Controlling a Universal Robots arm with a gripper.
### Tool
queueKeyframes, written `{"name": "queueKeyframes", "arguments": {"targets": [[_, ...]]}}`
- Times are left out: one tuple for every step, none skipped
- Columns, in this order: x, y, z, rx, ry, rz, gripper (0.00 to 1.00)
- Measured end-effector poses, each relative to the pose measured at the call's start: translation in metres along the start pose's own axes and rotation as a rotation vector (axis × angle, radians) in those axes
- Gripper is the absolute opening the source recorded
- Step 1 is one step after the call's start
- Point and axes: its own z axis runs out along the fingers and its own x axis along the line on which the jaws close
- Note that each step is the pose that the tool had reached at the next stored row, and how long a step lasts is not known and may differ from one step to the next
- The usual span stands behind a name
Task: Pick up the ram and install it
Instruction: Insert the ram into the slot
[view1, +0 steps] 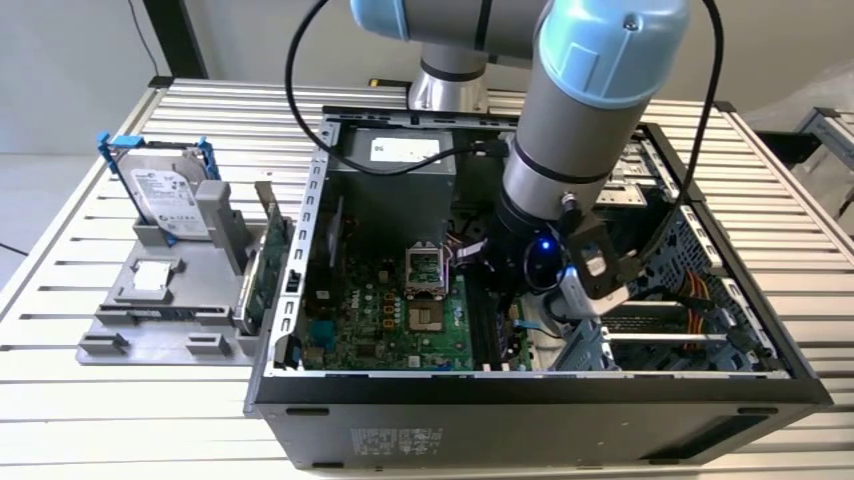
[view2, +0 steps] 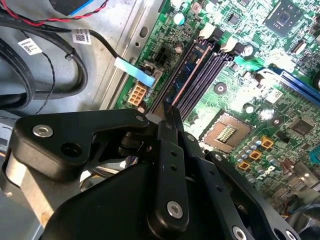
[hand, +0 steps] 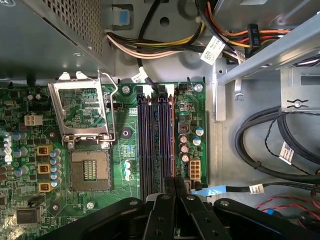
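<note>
In the exterior view the gripper (view1: 527, 268) is down inside the computer case (view1: 534, 385), over the motherboard (view1: 387, 320). In the second wrist view its fingers (view2: 169, 125) are pressed together on the top edge of the ram (view2: 186, 70), which stands in the outermost slot, running toward one o'clock. In the first wrist view the ram (hand: 172, 135) shows edge-on, probably seated. It looks light, stiff and fragile: best held by its bare edges.

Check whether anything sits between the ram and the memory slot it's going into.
Nothing visible does. The ram stands edge-on in the outermost memory slot on the motherboard, with the gripper closed over its near end.
</note>
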Motion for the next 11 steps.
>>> {"name": "queueKeyframes", "arguments": {"targets": [[0.0001, 0.0000, 0.0007, 0.0001, 0.0000, 0.000, 0.00], [0.0000, 0.0000, 0.0012, 0.0000, 0.0000, 0.000, 0.00], [0.0001, -0.0001, 0.0013, 0.0002, 0.0000, 0.000, 0.00], [0.0000, -0.0001, 0.0013, 0.0002, 0.0003, 0.000, 0.00], [-0.0002, -0.0003, 0.0014, 0.0002, 0.0013, 0.000, 0.00], [-0.0004, -0.0005, 0.0014, 0.0003, 0.0029, 0.000, 0.00], [-0.0005, -0.0005, 0.0014, 0.0006, 0.0043, 0.000, 0.00], [-0.0006, -0.0006, 0.0014, 0.0012, 0.0057, 0.000, 0.00], [-0.0007, -0.0007, 0.0013, 0.0018, 0.0066, 0.000, 0.00], [-0.0007, -0.0007, 0.0013, 0.0028, 0.0075, 0.000, 0.00], [-0.0008, -0.0008, 0.0013, 0.0035, 0.0083, 0.000, 0.00]]}}
